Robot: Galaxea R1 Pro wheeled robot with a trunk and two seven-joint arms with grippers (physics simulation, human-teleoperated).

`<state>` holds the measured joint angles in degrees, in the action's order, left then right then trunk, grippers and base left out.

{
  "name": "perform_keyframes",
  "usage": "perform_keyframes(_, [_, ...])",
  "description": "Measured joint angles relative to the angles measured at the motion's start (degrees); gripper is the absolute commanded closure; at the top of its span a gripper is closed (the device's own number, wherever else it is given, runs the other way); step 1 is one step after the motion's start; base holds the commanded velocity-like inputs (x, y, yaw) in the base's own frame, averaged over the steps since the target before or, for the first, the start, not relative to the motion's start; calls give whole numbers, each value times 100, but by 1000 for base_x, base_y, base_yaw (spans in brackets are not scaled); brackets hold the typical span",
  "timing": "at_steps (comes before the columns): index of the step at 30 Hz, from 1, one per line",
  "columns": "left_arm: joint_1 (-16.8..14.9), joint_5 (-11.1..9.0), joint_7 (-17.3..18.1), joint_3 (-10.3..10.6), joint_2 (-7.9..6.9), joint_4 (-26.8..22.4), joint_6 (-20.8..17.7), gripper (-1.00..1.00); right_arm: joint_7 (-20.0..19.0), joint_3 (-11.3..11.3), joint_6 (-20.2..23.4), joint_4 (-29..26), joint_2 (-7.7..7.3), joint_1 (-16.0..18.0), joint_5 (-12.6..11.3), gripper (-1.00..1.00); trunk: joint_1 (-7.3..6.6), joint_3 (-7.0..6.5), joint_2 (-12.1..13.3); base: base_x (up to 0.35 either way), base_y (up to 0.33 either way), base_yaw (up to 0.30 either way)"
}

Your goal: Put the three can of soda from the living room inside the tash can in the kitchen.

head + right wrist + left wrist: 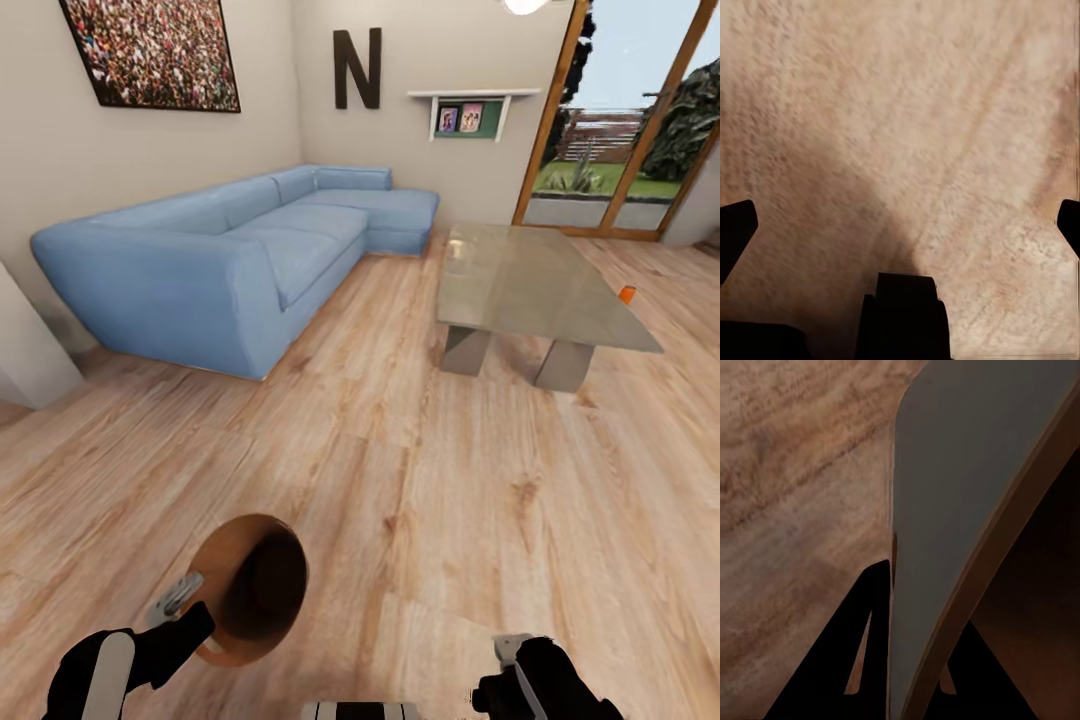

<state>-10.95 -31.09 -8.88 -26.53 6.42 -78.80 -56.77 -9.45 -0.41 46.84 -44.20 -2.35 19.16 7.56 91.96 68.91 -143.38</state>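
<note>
The coppery-brown trash can [250, 585] hangs tilted over the floor at the bottom left of the head view, its dark inside facing up and right. My left gripper [200, 625] is shut on its rim; in the left wrist view the rim wall [945, 510] runs between the two dark fingers [866, 652]. One orange soda can [627, 294] shows at the right edge of the low grey table [530, 280]; whether it stands on the table or behind it is unclear. My right gripper [512, 655] is low at the bottom right, open [900, 225] over bare floor.
A blue L-shaped sofa [240, 250] runs along the left wall. Wood plank floor [420, 480] lies open between me and the table. Glass doors [620, 120] are at the back right, and a white wall corner [25, 350] juts in at the left.
</note>
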Motion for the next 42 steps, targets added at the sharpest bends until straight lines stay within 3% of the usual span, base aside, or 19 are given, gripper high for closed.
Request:
perform_keyframes(5, [11,14,4,0,0,7,-2,100,1,-85,-36,-184,-59,-1,5,-100,0,-11,0,0,0,-291])
perform_keyframes(14, [25,13,14,44,12,8,1,100,-11,-537,-56,-348,-152,-3,-7,-100,0,-32,0,0,0,-291])
perform_keyframes(20, [32,-13,-6,214,17,3,9,100,-368,-840,-75,-574,-209,-6,11,-100,0,-46,0,0,0,-291])
perform_keyframes(29, [32,2,-10,244,17,4,8,100,-653,-935,-98,-801,-363,-9,17,-100,0,-62,0,0,0,-291])
perform_keyframes(38, [33,58,-22,248,17,7,3,100,-650,-1188,-108,-817,-379,-9,29,-100,0,-65,0,38,-64,-291])
perform_keyframes(42, [32,-14,-29,254,18,4,10,100,-645,-1279,-112,-818,-380,-9,46,-100,0,-65,0,140,-242,-291])
